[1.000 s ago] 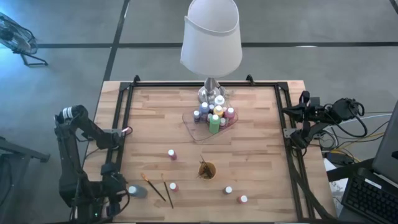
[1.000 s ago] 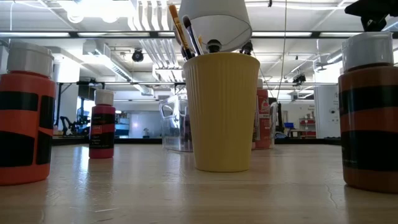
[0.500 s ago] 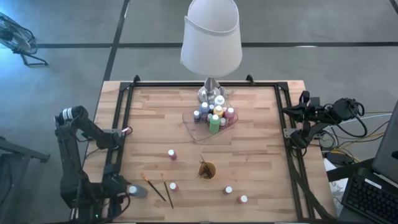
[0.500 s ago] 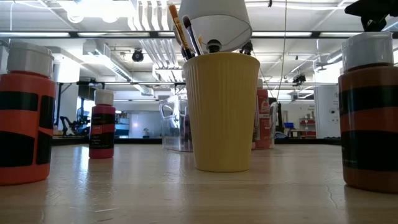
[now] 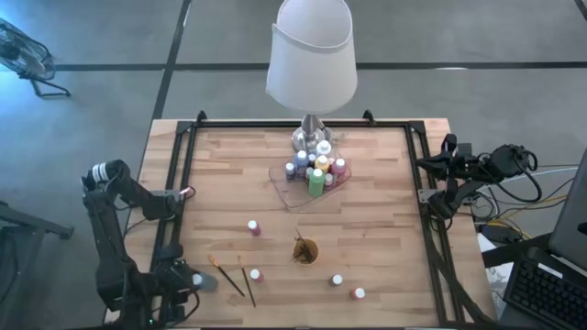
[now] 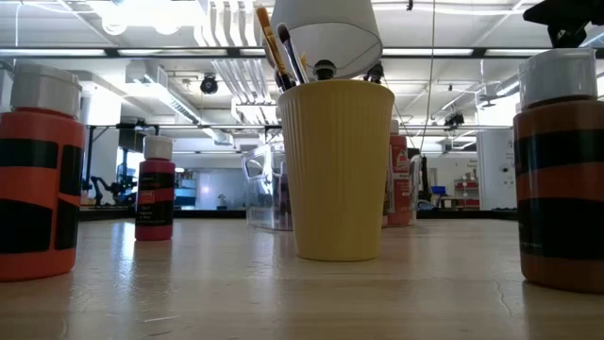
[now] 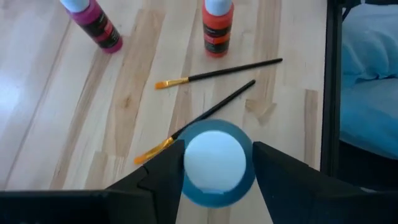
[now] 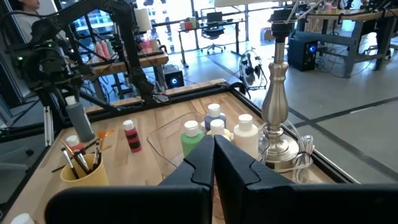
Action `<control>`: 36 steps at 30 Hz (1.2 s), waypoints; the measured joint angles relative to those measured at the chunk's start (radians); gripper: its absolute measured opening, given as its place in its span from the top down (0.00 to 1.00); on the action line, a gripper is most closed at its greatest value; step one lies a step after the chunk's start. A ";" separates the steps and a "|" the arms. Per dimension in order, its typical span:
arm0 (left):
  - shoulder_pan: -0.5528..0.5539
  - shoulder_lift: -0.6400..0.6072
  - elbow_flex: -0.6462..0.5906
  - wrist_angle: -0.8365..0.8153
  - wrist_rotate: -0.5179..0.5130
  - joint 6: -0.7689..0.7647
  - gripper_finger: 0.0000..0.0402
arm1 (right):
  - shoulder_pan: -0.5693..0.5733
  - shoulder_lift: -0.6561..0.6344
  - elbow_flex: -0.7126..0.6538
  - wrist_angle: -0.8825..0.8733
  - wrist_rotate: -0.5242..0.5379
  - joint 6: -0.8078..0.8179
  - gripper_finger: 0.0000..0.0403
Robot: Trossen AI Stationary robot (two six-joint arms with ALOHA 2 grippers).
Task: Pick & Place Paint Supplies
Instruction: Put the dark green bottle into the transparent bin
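My left gripper [image 5: 190, 280] is at the table's near left corner, part open above a grey-blue paint bottle [image 7: 214, 165] with a white cap. Two dark-handled brushes [image 5: 235, 279] lie on the wood just right of it. Loose bottles stand nearby: a pink one [image 5: 253, 226], an orange one [image 5: 256, 274], one showing only its white cap [image 5: 337, 280] and a red one [image 5: 358, 293]. Several more bottles stand in the clear tray [image 5: 292, 195] by the lamp. My right gripper [image 8: 213, 149] waits shut at the table's right edge. My left gripper holds its two fingers apart over the grey-blue bottle, not yet gripping it. The fingers slant down from the near left. The bottle stands upright on the table.
A yellow cup [image 5: 304, 249] holding brushes stands at the near middle. A lamp with a white shade [image 5: 312, 55] stands at the far middle behind the tray. A black rail [image 5: 174, 183] frames the table's left, far and right sides.
My left gripper has rolled a little at the wrist, still part open and moving over to the grey-blue bottle, which stays at the near left corner.
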 joint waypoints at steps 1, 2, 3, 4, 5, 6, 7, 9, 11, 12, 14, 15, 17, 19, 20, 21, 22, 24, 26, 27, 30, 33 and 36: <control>0.002 0.000 0.000 0.000 -0.004 0.003 0.52 | 0.000 0.000 0.000 0.000 0.000 0.000 0.98; 0.003 0.000 0.000 0.000 -0.009 0.011 0.52 | 0.000 0.000 0.000 0.000 0.000 0.000 0.98; 0.003 0.000 0.000 0.000 -0.014 0.021 0.52 | 0.000 0.000 0.000 0.000 0.000 0.000 0.98; 0.003 -0.001 0.000 0.000 -0.015 0.026 0.52 | 0.000 0.000 0.000 0.000 0.000 0.000 0.98; 0.003 -0.001 0.000 -0.001 -0.015 0.027 0.52 | 0.000 0.000 0.000 0.000 0.000 0.000 0.98; 0.003 -0.002 0.000 -0.001 -0.015 0.027 0.52 | 0.000 0.000 0.000 0.000 0.000 0.000 0.98; 0.003 -0.002 0.000 -0.001 -0.015 0.027 0.52 | 0.000 0.000 0.000 0.000 0.000 0.000 0.98; 0.003 -0.002 0.000 -0.001 -0.011 0.026 0.52 | 0.000 0.000 0.000 0.000 0.000 0.000 0.98; 0.003 -0.002 0.000 -0.002 -0.009 0.026 0.52 | 0.000 0.000 0.000 0.000 0.000 0.000 0.98; 0.003 -0.002 0.000 -0.002 -0.007 0.026 0.52 | 0.000 0.000 0.000 0.000 0.000 0.000 0.98; 0.003 -0.002 0.000 -0.003 -0.006 0.026 0.53 | 0.000 0.000 0.000 0.000 0.000 0.000 0.98; 0.003 -0.002 0.000 -0.005 -0.005 0.026 0.54 | 0.000 0.000 0.000 0.000 0.000 0.000 0.98; 0.003 -0.002 0.000 -0.008 -0.004 0.026 0.57 | 0.000 0.000 0.000 0.000 0.000 0.000 0.98; 0.003 -0.003 0.000 -0.008 -0.004 0.026 0.61 | 0.000 0.000 0.000 0.000 0.000 0.000 0.98; 0.003 -0.003 0.000 -0.009 -0.004 0.026 0.63 | 0.000 0.000 0.000 0.000 0.000 0.000 0.98; 0.003 -0.003 0.000 -0.007 -0.004 0.026 0.65 | 0.000 0.000 0.000 0.000 0.000 0.000 0.98; 0.003 -0.003 0.000 -0.004 -0.004 0.027 0.67 | 0.000 0.000 0.000 0.000 0.000 0.000 0.98; 0.003 -0.004 0.000 -0.005 -0.004 0.027 0.69 | 0.000 0.000 0.000 0.000 0.000 0.000 0.98; 0.003 -0.004 0.000 -0.005 -0.004 0.028 0.69 | 0.000 0.000 0.000 0.000 0.000 0.000 0.98; 0.003 -0.004 0.000 -0.005 -0.004 0.029 0.68 | 0.000 0.000 0.000 0.000 0.000 0.000 0.98; 0.003 -0.004 0.000 -0.010 -0.004 0.030 0.66 | 0.000 0.000 0.000 0.000 0.000 0.000 0.98; 0.003 -0.004 0.000 -0.016 -0.004 0.030 0.65 | 0.000 0.000 0.000 0.000 0.000 0.000 0.98; 0.003 -0.004 0.000 -0.016 -0.004 0.030 0.67 | 0.000 0.000 0.000 0.000 0.000 0.000 0.98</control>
